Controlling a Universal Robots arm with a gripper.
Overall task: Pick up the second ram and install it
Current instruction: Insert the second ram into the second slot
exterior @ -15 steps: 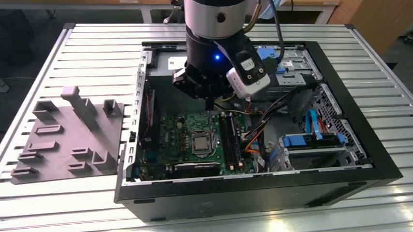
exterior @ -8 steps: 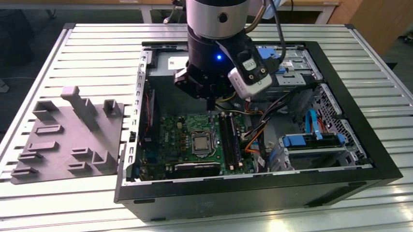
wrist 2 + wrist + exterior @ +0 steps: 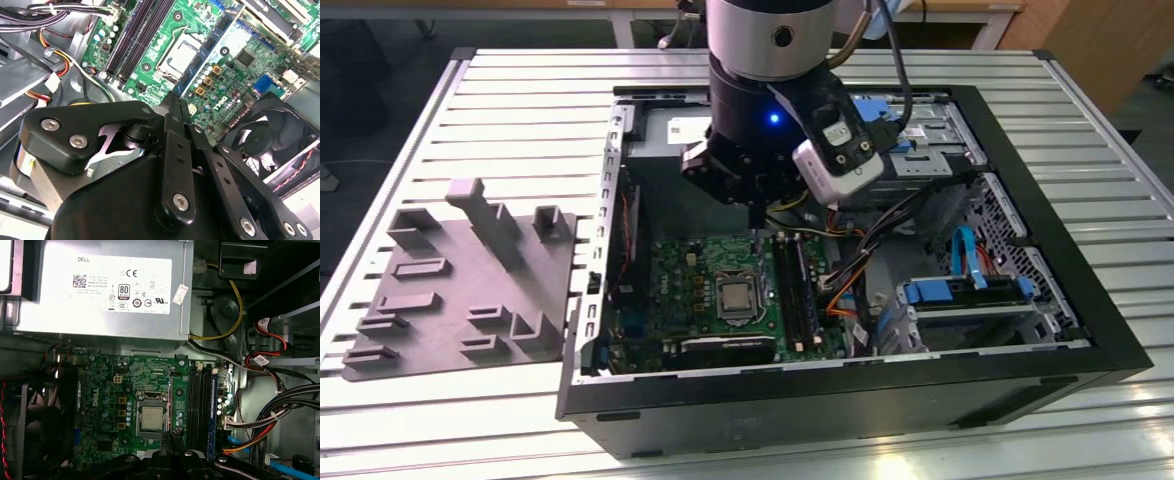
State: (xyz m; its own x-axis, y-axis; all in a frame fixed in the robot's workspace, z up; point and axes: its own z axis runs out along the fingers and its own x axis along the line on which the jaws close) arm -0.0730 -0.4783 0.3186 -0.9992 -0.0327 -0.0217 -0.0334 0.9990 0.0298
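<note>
Little weight, I judge, in the second ram (stiff, brittle; hold its long edges); the pincer point(image 3: 177, 105) is pinched narrow, contents unclear.

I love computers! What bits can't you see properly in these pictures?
Slots: full or empty, too dark to tell, first wrist view.
Fan: partly behind the claw, cut by the edge, second wrist view.
Power supply: partly behind the arm, exterior view.
</note>
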